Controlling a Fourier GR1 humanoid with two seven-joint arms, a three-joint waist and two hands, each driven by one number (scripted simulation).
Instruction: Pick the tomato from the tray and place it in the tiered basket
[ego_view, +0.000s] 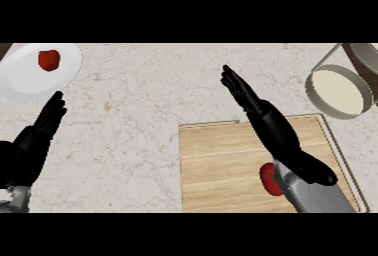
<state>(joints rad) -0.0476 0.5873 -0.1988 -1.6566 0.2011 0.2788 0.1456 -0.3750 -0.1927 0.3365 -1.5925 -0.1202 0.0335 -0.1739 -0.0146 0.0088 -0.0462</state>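
The tomato (269, 179) is red and round. It lies on the wooden tray (221, 165), near the tray's bottom edge, and the right arm covers part of it. The right hand (255, 102) is above it, with its fingers straight and together, holding nothing. The left hand (44, 125) rests at the left side, fingers straight and up. The tiered basket (338, 90) stands at the top right. A white plate (29, 75) at the top left holds a small red thing (49, 60).
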